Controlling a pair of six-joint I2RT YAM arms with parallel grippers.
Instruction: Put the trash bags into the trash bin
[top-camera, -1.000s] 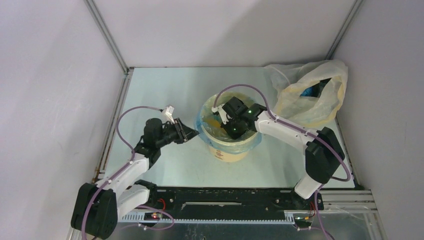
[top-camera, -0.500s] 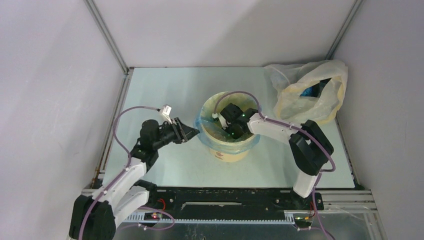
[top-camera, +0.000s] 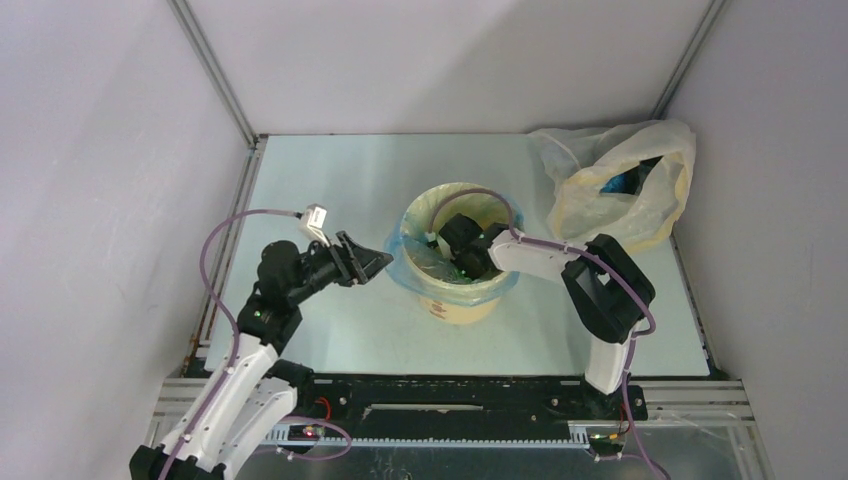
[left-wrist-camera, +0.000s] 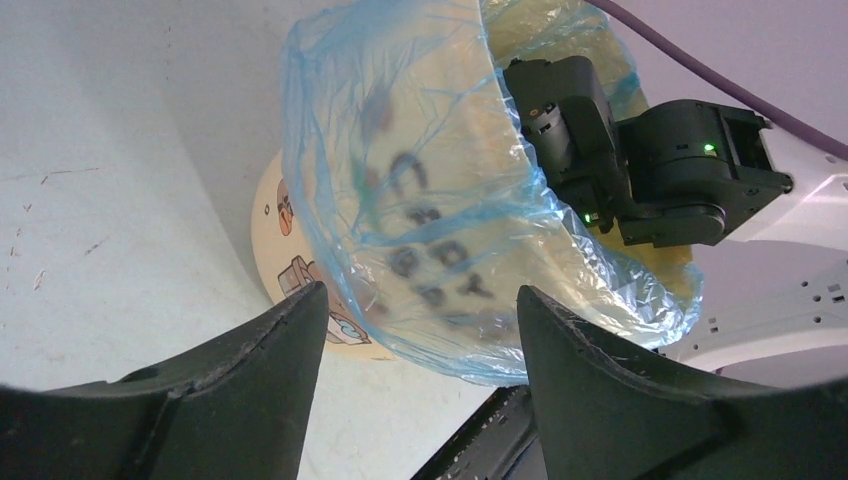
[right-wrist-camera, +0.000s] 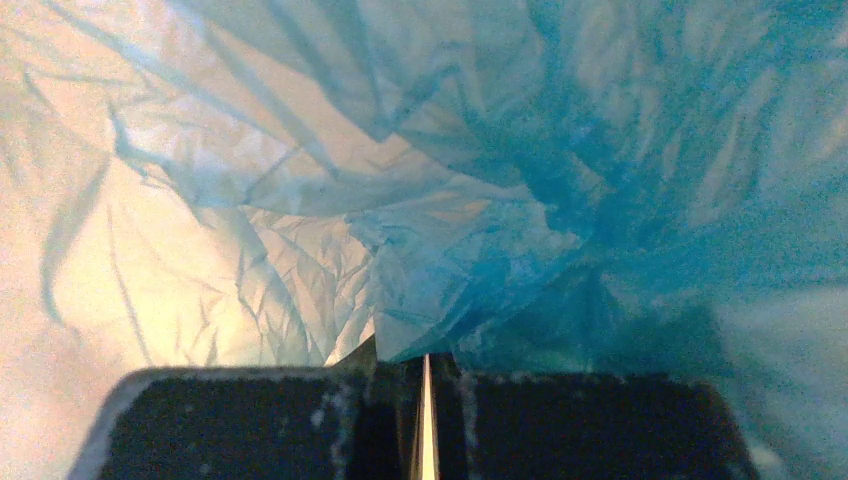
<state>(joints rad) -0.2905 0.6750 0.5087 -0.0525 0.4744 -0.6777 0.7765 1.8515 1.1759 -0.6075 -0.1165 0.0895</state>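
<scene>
One trash bin (top-camera: 457, 303), one blue trash bag (left-wrist-camera: 430, 200), two grippers.
Your trash bag lines the trash bin, its edge folded over the rim; the dark lettering behind the film is too blurred to read. Your left gripper (left-wrist-camera: 420, 300) gapes wide just beside the bin. Your right gripper (right-wrist-camera: 425, 385), inside it, is pinched on film. One yellowish bag (top-camera: 620, 190) lies beyond the bin.

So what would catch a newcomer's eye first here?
The yellow bucket in the middle of the table, with a blue trash bag lining it and folded over its rim. The right gripper reaches down inside, shut on the blue film, while the left gripper hangs open beside the bucket. A pale see-through bag slumps in the far right corner.
</scene>
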